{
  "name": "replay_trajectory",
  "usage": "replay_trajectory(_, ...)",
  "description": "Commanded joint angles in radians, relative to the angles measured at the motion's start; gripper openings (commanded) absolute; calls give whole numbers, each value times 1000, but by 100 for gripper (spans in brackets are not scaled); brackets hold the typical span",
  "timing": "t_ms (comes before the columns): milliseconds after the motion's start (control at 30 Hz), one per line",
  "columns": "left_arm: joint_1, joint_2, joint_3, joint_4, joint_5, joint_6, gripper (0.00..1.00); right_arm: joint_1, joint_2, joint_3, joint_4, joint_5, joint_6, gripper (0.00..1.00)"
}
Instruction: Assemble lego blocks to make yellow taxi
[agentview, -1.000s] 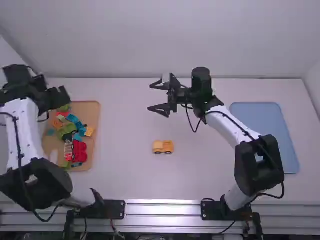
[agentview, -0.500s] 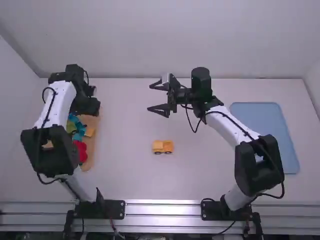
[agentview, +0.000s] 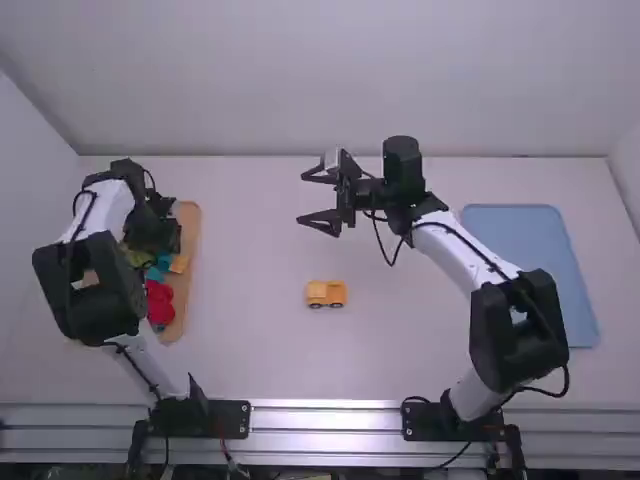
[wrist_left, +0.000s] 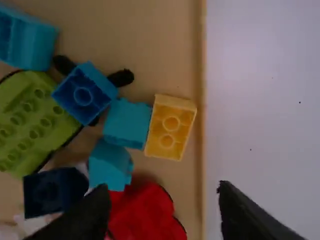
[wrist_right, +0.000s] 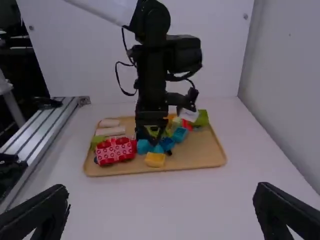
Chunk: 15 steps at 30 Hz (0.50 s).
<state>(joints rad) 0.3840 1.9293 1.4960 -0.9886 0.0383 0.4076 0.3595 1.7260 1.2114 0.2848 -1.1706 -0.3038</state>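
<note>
Here on our left, the left gripper (agentview: 160, 236) is over the wooden tray (agentview: 193, 218), jaws apart, probably to fetch the yellow block (wrist_left: 170, 127). That block lies beyond the fingertips, in line with the gap, near the rim. Mid-table sits our yellow taxi base (agentview: 326, 293), likely central so both arms reach it. The right gripper (agentview: 303, 198), spread and empty, waits beyond it, leaving us building room.
</note>
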Motion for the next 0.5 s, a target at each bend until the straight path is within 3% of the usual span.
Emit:
replay_trajectory(0, -19, 1, -38, 16, 93, 65, 47, -9, 2, 33, -3, -3, -16, 99)
replay_trajectory(167, -61, 1, -103, 70, 71, 106, 45, -13, 2, 33, -12, -3, -21, 99)
replay_trajectory(300, -76, 0, -146, 140, -48, 0, 45, -14, 2, 33, -12, 3, -45, 99)
replay_trajectory(467, -53, 0, -188, 221, -57, -39, 45, -13, 2, 33, -13, 26, -44, 99)
